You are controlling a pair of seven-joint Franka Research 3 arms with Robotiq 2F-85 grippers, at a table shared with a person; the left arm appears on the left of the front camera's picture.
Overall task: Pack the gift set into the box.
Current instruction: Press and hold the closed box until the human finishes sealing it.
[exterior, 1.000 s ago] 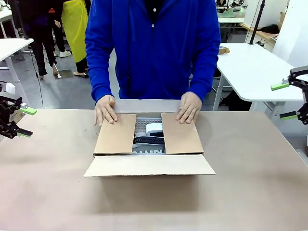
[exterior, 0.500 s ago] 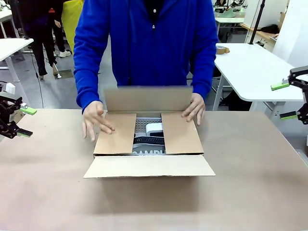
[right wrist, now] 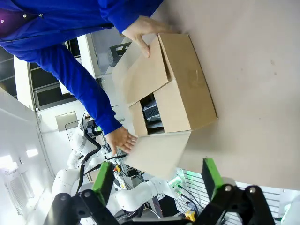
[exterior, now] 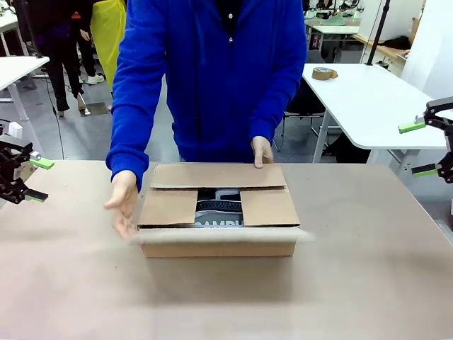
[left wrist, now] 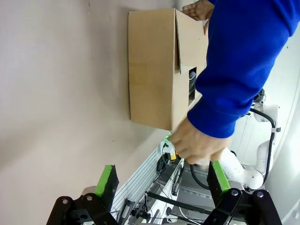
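Observation:
The brown cardboard box (exterior: 219, 244) stands mid-table in front of a person in a blue jacket. Its two side flaps lie folded in and the far flap (exterior: 218, 176) is folded down over them under one hand (exterior: 262, 150). The near flap (exterior: 219, 236) is blurred, lifted by the other hand (exterior: 124, 202). Through the gap shows the gift set (exterior: 218, 212): a grey pouch with white lettering and a white item. My left gripper (exterior: 32, 178) hangs open at the left table edge. My right gripper (exterior: 419, 149) hangs open off the right edge. Both wrist views show the box (left wrist: 152, 65) (right wrist: 176, 93) from afar, between open fingers.
A white table (exterior: 368, 99) with a roll of tape (exterior: 324, 74) stands behind on the right. Another white table (exterior: 18, 67) is at the far left, with people standing beyond it. Brown tabletop (exterior: 226, 304) stretches bare around the box.
The person lifted the far flap and folded it down over the side flaps. One hand moved to the near flap, which now rises from lying flat outward. Both grippers stayed still.

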